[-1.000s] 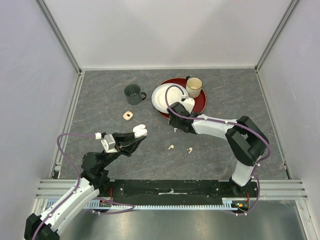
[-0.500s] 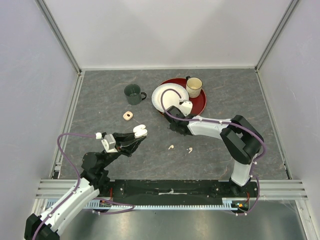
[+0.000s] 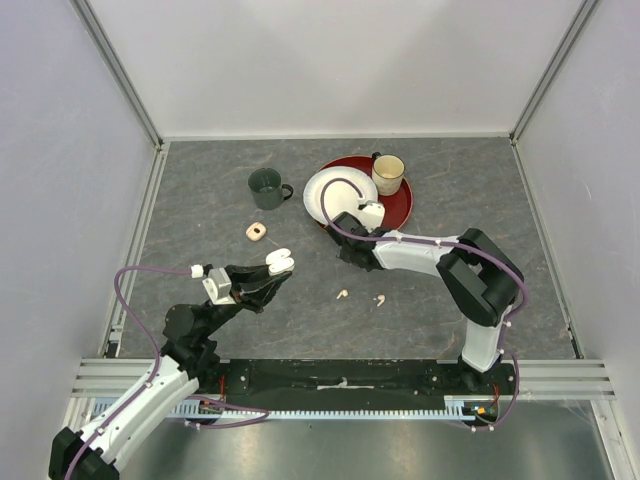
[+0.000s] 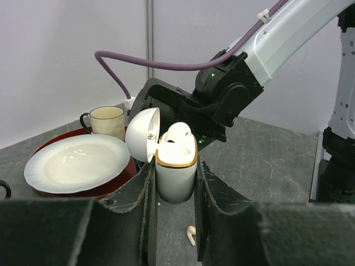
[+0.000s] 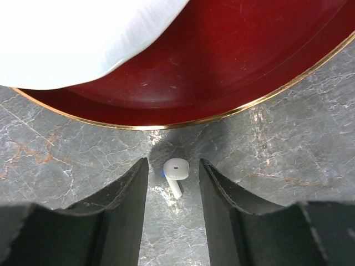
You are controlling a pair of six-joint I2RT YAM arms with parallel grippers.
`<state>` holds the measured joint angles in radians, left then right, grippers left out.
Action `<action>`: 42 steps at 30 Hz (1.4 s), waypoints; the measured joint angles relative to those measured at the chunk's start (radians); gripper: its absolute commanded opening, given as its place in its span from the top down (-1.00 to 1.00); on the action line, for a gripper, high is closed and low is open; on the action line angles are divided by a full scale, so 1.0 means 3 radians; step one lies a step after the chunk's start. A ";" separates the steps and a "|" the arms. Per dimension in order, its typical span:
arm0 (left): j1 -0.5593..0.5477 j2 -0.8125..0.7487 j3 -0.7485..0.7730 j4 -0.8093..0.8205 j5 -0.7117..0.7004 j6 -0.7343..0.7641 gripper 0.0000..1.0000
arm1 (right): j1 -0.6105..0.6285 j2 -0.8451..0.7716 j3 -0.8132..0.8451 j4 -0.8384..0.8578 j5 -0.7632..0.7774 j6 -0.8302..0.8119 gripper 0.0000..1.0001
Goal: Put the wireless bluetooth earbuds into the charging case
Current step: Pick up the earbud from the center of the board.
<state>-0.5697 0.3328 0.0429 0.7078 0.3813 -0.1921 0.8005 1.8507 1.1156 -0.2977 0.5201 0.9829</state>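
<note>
The right tool (image 5: 173, 166) has slid to the near rim of the red tray (image 5: 233, 83), narrowing around a white earbud (image 5: 176, 169) on the desk (image 5: 294, 160), pickup imminent; the left tool (image 4: 173, 191) clamps the open charging case (image 4: 176, 172).

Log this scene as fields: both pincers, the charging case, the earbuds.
Left pincer: shut on the charging case, upright
Charging case: lid open, one earbud seated inside
Right pincer: open, straddling a white earbud on the table
White earbud: beside the red tray rim
Loose earbuds: two more on the table
</note>
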 measured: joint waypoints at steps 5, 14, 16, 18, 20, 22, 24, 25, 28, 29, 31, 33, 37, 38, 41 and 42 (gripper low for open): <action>0.0000 0.0000 0.0000 -0.0013 -0.0025 0.0001 0.95 | 0.0000 0.0039 0.0052 -0.0052 -0.0065 -0.0006 -0.04; 0.0000 -0.0006 0.0000 -0.0017 -0.0034 0.0000 0.95 | -0.0069 0.0039 0.0160 -0.0130 -0.0225 -0.0022 -0.05; 0.0000 -0.0006 0.0000 -0.0018 -0.0037 0.0001 0.95 | -0.0086 0.0041 0.0165 -0.0140 -0.0240 -0.0023 -0.05; 0.0000 -0.0006 0.0000 -0.0019 -0.0041 0.0000 0.96 | -0.0098 0.0046 0.0165 -0.0150 -0.0251 -0.0024 -0.04; 0.0000 -0.0006 0.0000 -0.0022 -0.0045 0.0001 0.95 | -0.0106 0.0062 0.0168 -0.0165 -0.0261 -0.0029 -0.03; 0.0000 -0.0006 0.0000 -0.0024 -0.0046 0.0001 0.95 | -0.0108 0.0092 0.0174 -0.0175 -0.0264 -0.0033 -0.01; 0.0000 -0.0006 0.0000 -0.0031 -0.0046 0.0000 0.95 | -0.0108 0.0111 0.0196 -0.0187 -0.0266 -0.0043 0.01; 0.0000 -0.0006 0.0000 -0.0036 -0.0046 0.0001 0.96 | -0.0108 0.0117 0.0207 -0.0187 -0.0271 -0.0048 0.03; 0.0000 -0.0006 0.0000 -0.0056 -0.0047 0.0001 0.95 | -0.0111 0.0145 0.0234 -0.0187 -0.0275 -0.0061 0.05; 0.0000 -0.0006 0.0000 -0.0062 -0.0047 0.0001 0.95 | -0.0113 0.0150 0.0238 -0.0186 -0.0275 -0.0061 0.06; 0.0000 -0.0006 0.0000 -0.0070 -0.0047 0.0000 0.95 | -0.0121 0.0153 0.0242 -0.0187 -0.0285 -0.0066 0.08; 0.0000 -0.0006 0.0000 -0.0072 -0.0047 0.0000 0.95 | -0.0131 0.0153 0.0243 -0.0186 -0.0298 -0.0070 0.08; 0.0000 -0.0006 0.0000 -0.0072 -0.0047 0.0000 0.96 | -0.0140 0.0153 0.0243 -0.0187 -0.0315 -0.0086 0.12; 0.0000 -0.0006 0.0000 -0.0072 -0.0047 0.0001 0.95 | -0.0140 0.0153 0.0243 -0.0186 -0.0317 -0.0095 0.13; 0.0000 -0.0006 0.0000 -0.0072 -0.0047 0.0001 0.95 | -0.0140 0.0153 0.0243 -0.0187 -0.0323 -0.0112 0.14; 0.0000 -0.0006 0.0000 -0.0072 -0.0047 0.0000 0.95 | -0.0140 0.0153 0.0243 -0.0187 -0.0324 -0.0121 0.16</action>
<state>-0.5697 0.3309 0.0429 0.6861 0.3672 -0.1921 0.7586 1.8965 1.1885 -0.3538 0.4229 0.9466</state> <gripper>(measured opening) 0.309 0.434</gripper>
